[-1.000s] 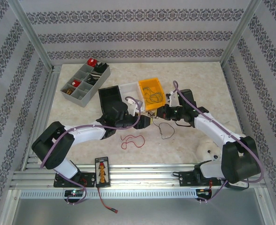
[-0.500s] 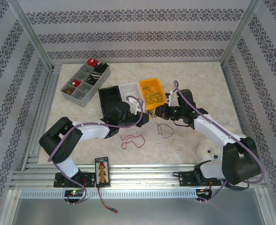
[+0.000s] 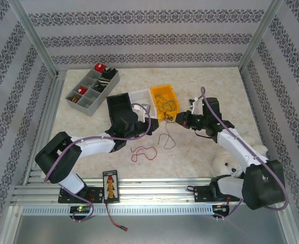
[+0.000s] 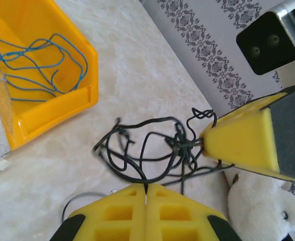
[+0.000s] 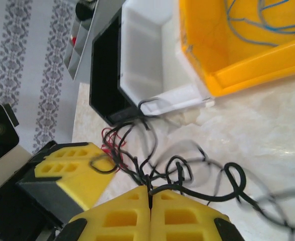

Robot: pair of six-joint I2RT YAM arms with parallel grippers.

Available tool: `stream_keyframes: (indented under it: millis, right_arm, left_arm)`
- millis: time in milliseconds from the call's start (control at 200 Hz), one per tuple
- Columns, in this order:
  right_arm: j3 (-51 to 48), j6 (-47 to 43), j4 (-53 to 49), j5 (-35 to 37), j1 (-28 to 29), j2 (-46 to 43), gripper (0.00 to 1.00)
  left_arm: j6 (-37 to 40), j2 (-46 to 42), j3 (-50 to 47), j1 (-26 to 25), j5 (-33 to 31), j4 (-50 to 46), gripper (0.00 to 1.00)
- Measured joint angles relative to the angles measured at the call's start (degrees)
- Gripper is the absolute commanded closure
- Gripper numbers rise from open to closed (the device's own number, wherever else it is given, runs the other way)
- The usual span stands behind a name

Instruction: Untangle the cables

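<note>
The cables are thin wires. A black tangle [image 4: 147, 150] hangs well above the table between my two grippers, also seen from above [image 3: 166, 138]. My left gripper [image 4: 146, 186] is shut on one black strand of it, left of the knot [image 3: 155, 125]. My right gripper [image 5: 150, 190] is shut on the knotted black strands [image 5: 187, 170], right of the knot [image 3: 178, 120]. A red cable [image 3: 143, 152] lies loose on the table in front of the grippers. Blue cables [image 4: 32, 60] lie inside the yellow bin [image 4: 42, 113].
A black bin [image 3: 120, 107], a white bin [image 3: 139, 96] and the yellow bin [image 3: 165, 97] stand in a row behind the grippers. A grey compartment tray [image 3: 91, 89] is at the back left. A white plush toy [image 3: 230, 163] lies near the right arm's base.
My left gripper has shut on a black strand. The right gripper has moved slightly up and to the right, and the black tangle now hangs loosely between the two.
</note>
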Motion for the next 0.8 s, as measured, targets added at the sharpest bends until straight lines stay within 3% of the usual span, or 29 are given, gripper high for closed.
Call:
stream_keyframes:
  millis: [145, 240, 260, 335, 455, 585, 799]
  right_arm:
    - [0.0, -0.1, -1.4, 0.8, -4.3, -2.4, 1.00]
    - [0.0, -0.4, -2.1, 1.7, -4.7, -2.8, 1.00]
    - [-0.1, -0.5, -2.3, 1.8, -4.7, -2.8, 1.00]
    - [-0.2, -0.5, -2.5, 1.7, -4.7, -2.6, 1.00]
    - [-0.7, -1.0, -2.5, 1.3, -3.4, -2.1, 1.00]
    - [-0.8, -2.0, -2.5, -0.2, -1.3, -1.8, 1.00]
    - [-0.8, -3.3, -2.6, -1.7, 1.0, -1.8, 1.00]
  left_arm:
    - [0.8, -2.2, -2.7, 1.9, -2.1, -3.3, 1.00]
    - [2.2, -3.2, -3.0, 2.2, 0.2, -5.0, 1.00]
    - [2.5, -3.4, -3.0, 2.2, 1.4, -5.1, 0.94]
    - [3.5, -3.9, -2.9, 2.2, 5.7, -5.1, 0.57]
    - [3.7, -3.8, -2.0, 2.2, 12.1, -5.1, 0.39]
    - [2.7, -1.9, -0.4, 2.2, 15.4, -1.9, 0.36]
    - [-0.9, 5.0, 5.2, 2.2, 18.7, 3.4, 0.48]
